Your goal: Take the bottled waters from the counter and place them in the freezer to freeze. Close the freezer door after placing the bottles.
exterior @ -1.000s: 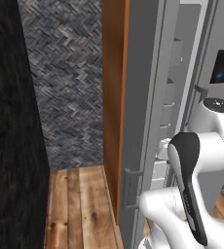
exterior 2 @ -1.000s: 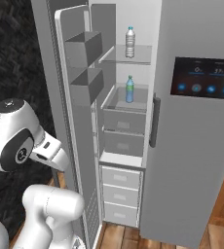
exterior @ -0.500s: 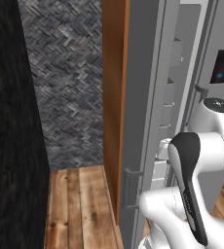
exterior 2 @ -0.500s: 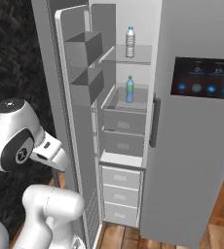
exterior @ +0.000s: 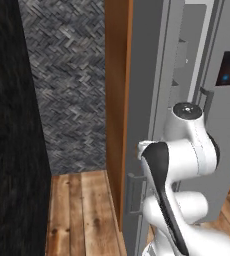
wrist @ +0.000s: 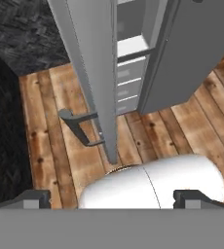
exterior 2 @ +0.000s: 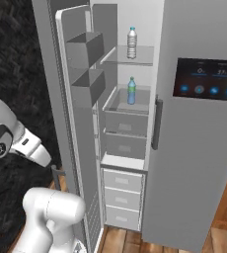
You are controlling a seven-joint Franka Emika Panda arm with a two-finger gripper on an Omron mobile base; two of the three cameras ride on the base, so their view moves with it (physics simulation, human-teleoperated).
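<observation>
Both bottled waters stand inside the open freezer [exterior 2: 135,163]: the whitish bottle [exterior 2: 132,43] on the top shelf, the blue-tinted bottle [exterior 2: 131,91] in the bin below it. The freezer door [exterior 2: 71,99] is swung wide, showing its inner bins; its outer face [exterior: 142,125] carries a bar handle [exterior: 134,192]. In the hand view my gripper [wrist: 114,199] is open and holds nothing, its fingertips [wrist: 33,199] far apart. It looks down along the door's edge [wrist: 97,73], with the handle [wrist: 80,127] below it. The counter is out of view.
The shut neighbouring door with the dark touchscreen [exterior 2: 204,79] stands right of the freezer opening. A black rough surface [exterior: 12,125] rises at the left, with herringbone tiles [exterior: 72,90] behind. A wooden floor [wrist: 50,112] lies beside the door.
</observation>
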